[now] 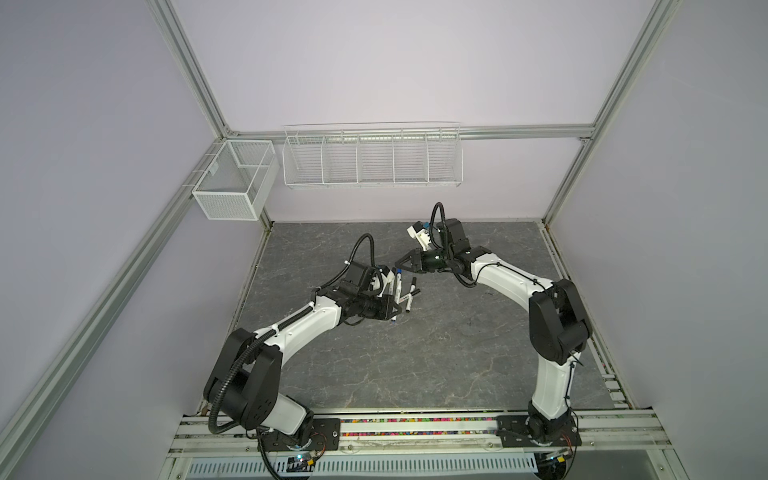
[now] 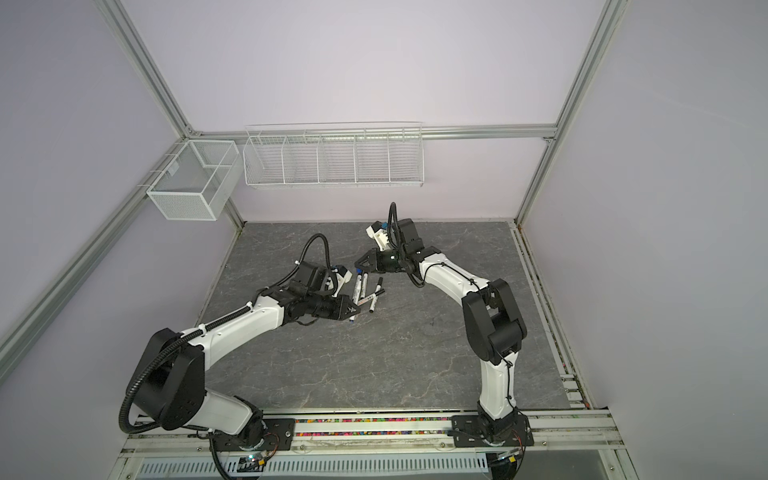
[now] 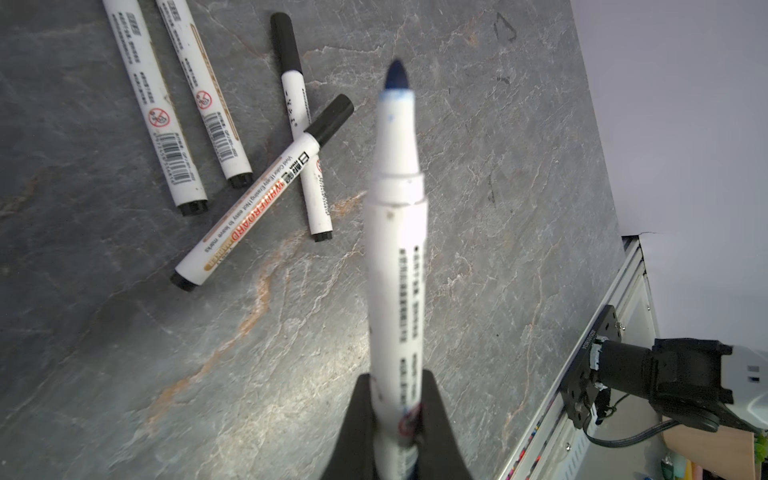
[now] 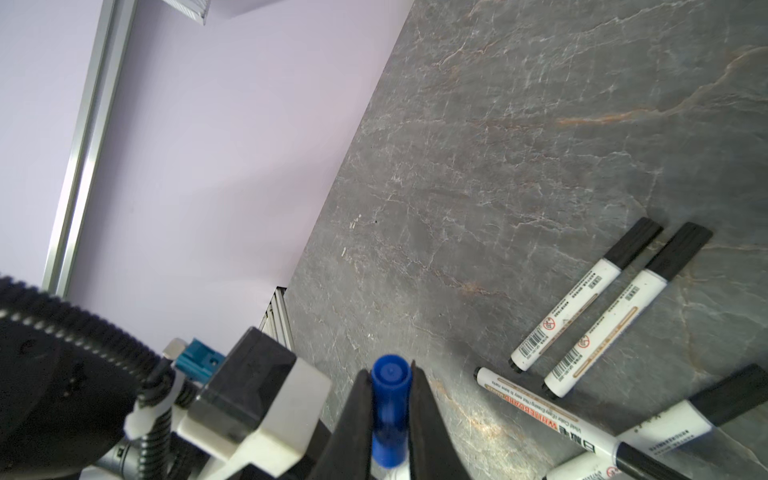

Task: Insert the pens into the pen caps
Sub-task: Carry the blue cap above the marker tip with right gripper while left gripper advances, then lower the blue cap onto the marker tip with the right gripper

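Grey stone-pattern tabletop [image 1: 415, 353] carries the work. All positions are given from the cluster of four black-capped pens [image 1: 405, 291] lying near its middle. Behind the cluster, a white wire rack [image 1: 372, 160] of five compartments hangs on the back wall. A white mesh basket [image 1: 232, 183] hangs farther left of the cluster in both top views. The left arm [image 1: 299, 328] ends at the cluster's near-left edge, and the right arm [image 1: 511, 282] ends at its far side. The left fingers [image 3: 359, 403] are closed narrow on the barrel of the blue-tipped pen [image 3: 395, 257]. That pen is uncapped, its bare tip pointing away from the wrist, and it is held just beside the cluster. The right fingers [image 4: 359, 399] are closed narrow on the blue cap [image 4: 390, 399], just beyond the cluster's far end. The cap's closed round end shows past the fingertips. Pen and cap are apart. Within the cluster, two pens lie side by side and two lie crossed, the one printed WHITEBOARD lying over the other. All four have their caps seated.
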Controlling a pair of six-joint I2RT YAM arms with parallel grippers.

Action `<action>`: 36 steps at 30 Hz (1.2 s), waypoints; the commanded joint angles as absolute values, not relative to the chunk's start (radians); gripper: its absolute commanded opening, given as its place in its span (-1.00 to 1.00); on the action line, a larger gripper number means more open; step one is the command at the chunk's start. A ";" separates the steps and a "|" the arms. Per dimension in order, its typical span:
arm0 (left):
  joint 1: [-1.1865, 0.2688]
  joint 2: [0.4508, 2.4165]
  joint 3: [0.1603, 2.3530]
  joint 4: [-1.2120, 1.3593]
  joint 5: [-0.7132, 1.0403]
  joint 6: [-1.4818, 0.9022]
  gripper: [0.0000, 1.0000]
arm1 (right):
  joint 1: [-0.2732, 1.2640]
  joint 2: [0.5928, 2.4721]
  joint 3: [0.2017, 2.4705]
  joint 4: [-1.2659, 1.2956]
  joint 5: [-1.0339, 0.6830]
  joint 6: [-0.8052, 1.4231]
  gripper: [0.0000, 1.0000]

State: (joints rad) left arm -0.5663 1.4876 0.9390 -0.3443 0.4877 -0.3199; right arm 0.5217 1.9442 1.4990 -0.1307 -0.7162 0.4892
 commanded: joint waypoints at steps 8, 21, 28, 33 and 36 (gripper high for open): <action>-0.573 1.453 0.962 -0.310 0.461 -0.313 -1.00 | 0.527 1.965 1.504 -0.232 -0.744 0.428 -0.67; -0.571 1.468 0.984 -0.284 0.436 -0.322 -1.00 | 0.526 1.957 1.497 -0.225 -0.826 0.425 -0.67; -0.561 1.459 1.014 -0.220 0.418 -0.350 -1.00 | 0.506 1.943 1.475 -0.202 -0.865 0.455 -0.68; -0.532 1.451 1.000 -0.130 0.411 -0.399 -1.00 | 0.477 1.916 1.424 -0.100 -0.912 0.536 -0.68; -0.525 1.448 0.997 -0.104 0.391 -0.410 -1.00 | 0.463 1.904 1.397 -0.040 -0.959 0.580 -0.68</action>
